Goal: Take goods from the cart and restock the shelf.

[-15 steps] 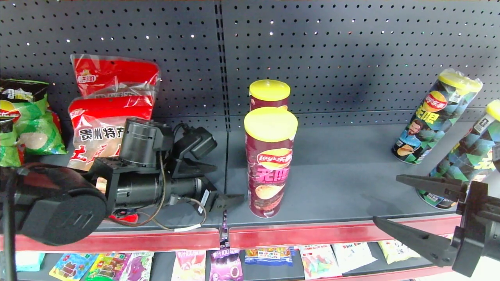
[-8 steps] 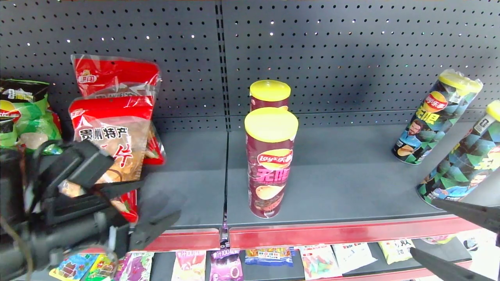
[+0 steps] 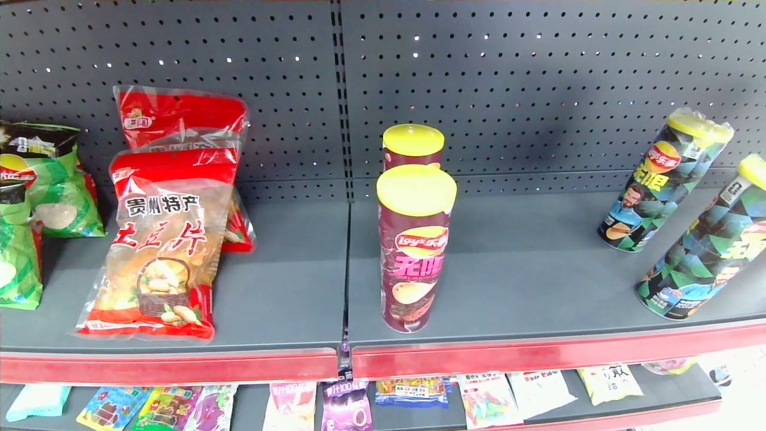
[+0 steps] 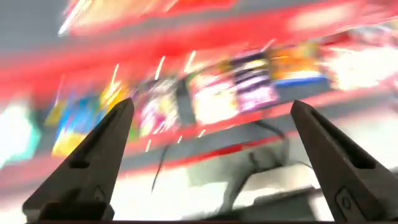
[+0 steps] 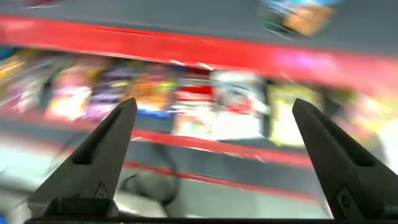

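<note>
On the grey shelf a maroon chip can with a yellow lid stands near the front edge, with a second like can right behind it. A red snack bag leans at the left, another red bag behind it. My left gripper is open with nothing between its fingers, facing a blurred lower shelf of small packets. My right gripper is also open and empty, facing the red shelf rail and packets below it.
Green chip bags sit at the shelf's far left. Two dark patterned cans lean at the far right. A perforated back panel closes the shelf behind. A lower shelf holds several small packets.
Both arms have moved out of the head view; the left one drew back from beside the front maroon can. The goods on the shelf have stayed put.
</note>
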Controlling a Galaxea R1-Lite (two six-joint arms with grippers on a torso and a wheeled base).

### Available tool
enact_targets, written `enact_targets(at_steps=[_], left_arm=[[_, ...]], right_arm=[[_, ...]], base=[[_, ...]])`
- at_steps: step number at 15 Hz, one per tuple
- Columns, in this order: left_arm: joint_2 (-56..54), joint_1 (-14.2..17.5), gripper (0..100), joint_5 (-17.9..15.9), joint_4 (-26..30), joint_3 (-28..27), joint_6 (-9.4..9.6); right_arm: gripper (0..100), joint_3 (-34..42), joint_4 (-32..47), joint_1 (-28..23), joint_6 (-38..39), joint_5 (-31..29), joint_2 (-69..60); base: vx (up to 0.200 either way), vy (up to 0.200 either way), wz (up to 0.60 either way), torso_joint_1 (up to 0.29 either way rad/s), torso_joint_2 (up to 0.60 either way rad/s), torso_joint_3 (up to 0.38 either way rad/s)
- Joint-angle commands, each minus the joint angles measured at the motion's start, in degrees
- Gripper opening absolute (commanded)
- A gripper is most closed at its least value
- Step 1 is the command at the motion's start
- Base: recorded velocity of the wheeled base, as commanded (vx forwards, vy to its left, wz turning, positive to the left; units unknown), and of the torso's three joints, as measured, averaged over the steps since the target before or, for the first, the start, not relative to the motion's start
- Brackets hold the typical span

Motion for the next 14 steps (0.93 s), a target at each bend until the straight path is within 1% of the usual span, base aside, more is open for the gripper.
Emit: enact_targets(at_steps=[1, 2, 3, 4, 5, 6, 7, 8, 9, 10, 11, 12, 13, 14], left_arm=[[-9.33, 3.84, 100, -0.4, -2.74, 5.29, -2.34], [-9.33, 3.84, 100, -2.51, -8.18, 7.93, -2.34], [-9.33, 3.84, 100, -6.64, -22.07, 14.26, -1.91], [-9.33, 3.84, 100, -7.87, -29.72, 18.13, -0.41], [-9.33, 3.84, 100, -7.26, -30.16, 18.39, -0.5], [-9.33, 3.84, 100, -3.48, -29.72, 18.48, -0.59], [-9.33, 3.84, 100, 0.21, -29.63, 18.57, -0.68], [-9.33, 3.84, 100, -0.58, -29.72, 18.57, -0.68], [-9.33, 3.84, 100, -0.58, -29.72, 18.57, -0.68], [-9.33, 3.84, 100, -1.1, -29.63, 18.57, -0.5], [-9.33, 3.84, 100, -6.29, -29.54, 18.48, 0.29], [-9.33, 3.76, 100, -8.49, -29.54, 18.48, 0.82], [-9.24, 2.53, 100, -8.57, -29.37, 18.48, 0.91], [-9.24, 2.35, 100, -8.57, -29.37, 18.48, 0.82]], right_arm=[[100, 2.48, 0.72, -3.43, 0.07, -2.29, -8.98], [100, 4.32, 0.63, -3.52, 0.07, -3.34, -9.86], [100, 7.14, -3.41, -3.52, -0.02, -5.19, -9.86], [100, 10.39, -8.07, -3.52, -0.28, -5.71, -9.86], [100, 12.85, -12.2, -3.52, -1.34, -6.06, -9.86], [100, 13.73, -14.66, -3.52, -1.25, -3.96, -9.86], [100, 14.43, -15.19, -3.52, -1.34, -1.93, -9.86], [100, 14.96, -17.21, -3.52, -1.69, -1.67, -9.86], [100, 15.05, -17.65, -3.52, -1.69, -1.67, -9.86], [100, 16.19, -20.46, -3.52, -1.42, -0.26, -9.86], [100, 16.89, -21.08, -3.52, -1.34, 0.18, -9.86], [100, 17.51, -20.55, -3.52, -0.19, 0.62, -9.86], [100, 18.3, -20.99, -3.34, 2.36, 1.76, -9.33], [100, 18.3, -20.99, -3.17, 2.53, 1.76, -8.63]], base=[[0.0, 0.0, 0.0, 0.0, 0.0, 0.0], [0.0, 0.0, 0.0, 0.0, 0.0, 0.0], [0.0, 0.0, 0.0, 0.0, 0.0, 0.0], [0.0, 0.0, 0.0, 0.0, 0.0, 0.0], [0.0, 0.0, 0.0, 0.0, 0.0, 0.0], [0.0, 0.0, 0.0, 0.0, 0.0, 0.0], [0.0, 0.0, 0.0, 0.0, 0.0, 0.0], [0.0, 0.0, 0.0, 0.0, 0.0, 0.0], [0.0, 0.0, 0.0, 0.0, 0.0, 0.0], [0.0, 0.0, 0.0, 0.0, 0.0, 0.0], [0.0, 0.0, 0.0, 0.0, 0.0, 0.0], [0.0, 0.0, 0.0, 0.0, 0.0, 0.0], [0.0, 0.0, 0.0, 0.0, 0.0, 0.0], [0.0, 0.0, 0.0, 0.0, 0.0, 0.0]])
